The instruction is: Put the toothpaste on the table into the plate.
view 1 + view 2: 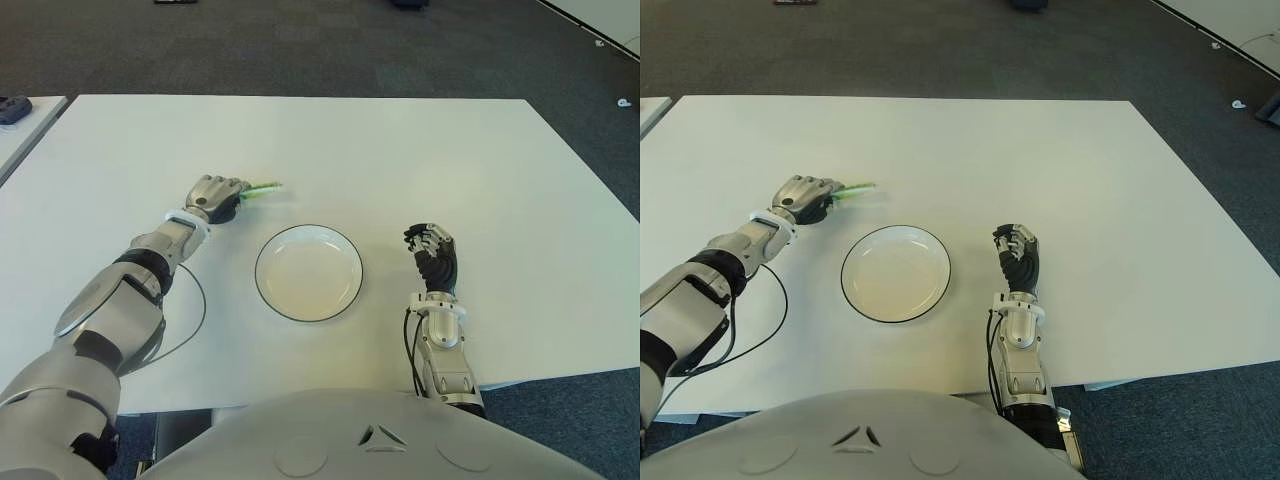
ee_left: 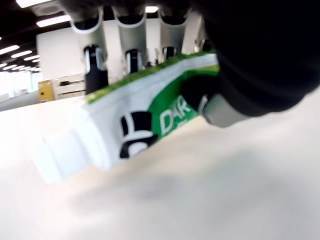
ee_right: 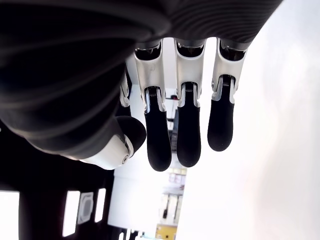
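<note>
A green and white toothpaste tube (image 2: 145, 125) is held in my left hand (image 1: 218, 197), left of and behind the plate. In the left wrist view the fingers (image 2: 132, 60) curl over the tube and the thumb presses its side. The white cap end points away from the palm, just above the table. In the eye views only the tube's green end (image 1: 265, 187) shows past the fingers. A white plate with a dark rim (image 1: 258, 272) lies near the table's front middle with nothing in it. To the plate's right my right hand (image 1: 432, 252) shows idle, its fingers (image 3: 190, 130) relaxed and holding nothing.
The white table (image 1: 420, 150) is wide and bare behind and to the right. A black cable (image 1: 196, 305) loops beside my left forearm. A second table's corner with a dark object (image 1: 12, 108) shows at the far left. Dark carpet surrounds the table.
</note>
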Action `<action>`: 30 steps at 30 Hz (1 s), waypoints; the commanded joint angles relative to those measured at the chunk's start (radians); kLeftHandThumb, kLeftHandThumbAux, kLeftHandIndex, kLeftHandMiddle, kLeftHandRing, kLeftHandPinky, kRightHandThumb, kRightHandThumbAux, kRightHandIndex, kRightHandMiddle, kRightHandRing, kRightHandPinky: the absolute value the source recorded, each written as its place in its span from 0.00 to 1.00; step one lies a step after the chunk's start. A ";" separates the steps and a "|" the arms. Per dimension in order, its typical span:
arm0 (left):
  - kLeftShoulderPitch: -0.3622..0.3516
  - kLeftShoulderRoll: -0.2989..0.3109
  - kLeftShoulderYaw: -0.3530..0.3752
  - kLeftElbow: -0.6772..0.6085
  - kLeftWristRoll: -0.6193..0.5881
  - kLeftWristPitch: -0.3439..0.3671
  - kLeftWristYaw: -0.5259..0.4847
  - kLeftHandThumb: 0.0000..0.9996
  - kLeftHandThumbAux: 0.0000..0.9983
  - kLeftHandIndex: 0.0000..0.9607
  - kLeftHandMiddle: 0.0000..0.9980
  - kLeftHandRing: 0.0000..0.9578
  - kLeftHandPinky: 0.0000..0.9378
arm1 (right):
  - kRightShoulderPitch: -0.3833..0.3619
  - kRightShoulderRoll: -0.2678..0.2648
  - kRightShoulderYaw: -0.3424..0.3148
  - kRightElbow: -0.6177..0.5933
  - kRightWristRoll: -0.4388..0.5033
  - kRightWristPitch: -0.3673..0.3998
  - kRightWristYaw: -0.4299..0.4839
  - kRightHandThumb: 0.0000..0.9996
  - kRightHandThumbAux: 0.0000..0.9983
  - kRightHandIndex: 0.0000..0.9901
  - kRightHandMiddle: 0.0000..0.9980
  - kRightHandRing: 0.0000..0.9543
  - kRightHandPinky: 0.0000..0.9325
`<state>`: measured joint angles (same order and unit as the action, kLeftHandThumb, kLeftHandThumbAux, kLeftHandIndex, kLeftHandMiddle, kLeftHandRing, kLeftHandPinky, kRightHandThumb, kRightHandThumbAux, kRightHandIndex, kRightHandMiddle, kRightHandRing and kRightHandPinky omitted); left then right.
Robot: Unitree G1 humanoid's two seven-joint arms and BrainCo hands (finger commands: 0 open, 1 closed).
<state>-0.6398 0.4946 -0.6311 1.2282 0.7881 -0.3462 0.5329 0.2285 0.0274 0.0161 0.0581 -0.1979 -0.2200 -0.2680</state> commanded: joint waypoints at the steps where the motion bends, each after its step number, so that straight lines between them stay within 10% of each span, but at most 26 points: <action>1: 0.007 -0.006 0.091 -0.017 -0.092 -0.006 -0.038 0.72 0.70 0.46 0.85 0.89 0.89 | -0.013 0.006 -0.004 0.019 0.006 -0.010 -0.001 0.70 0.73 0.43 0.49 0.48 0.51; 11: 0.067 0.005 0.295 -0.181 -0.289 -0.059 -0.076 0.72 0.70 0.46 0.85 0.87 0.87 | -0.023 0.004 -0.002 0.024 -0.004 -0.005 -0.005 0.70 0.73 0.43 0.49 0.48 0.50; 30: 0.258 -0.086 0.502 -0.658 -0.450 0.113 -0.181 0.72 0.71 0.46 0.85 0.87 0.89 | -0.045 -0.001 -0.004 0.054 0.000 -0.023 -0.004 0.71 0.73 0.43 0.48 0.48 0.47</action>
<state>-0.4029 0.4267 -0.1587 0.6272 0.3698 -0.2561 0.3901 0.1916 0.0257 0.0159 0.0969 -0.1970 -0.2411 -0.2713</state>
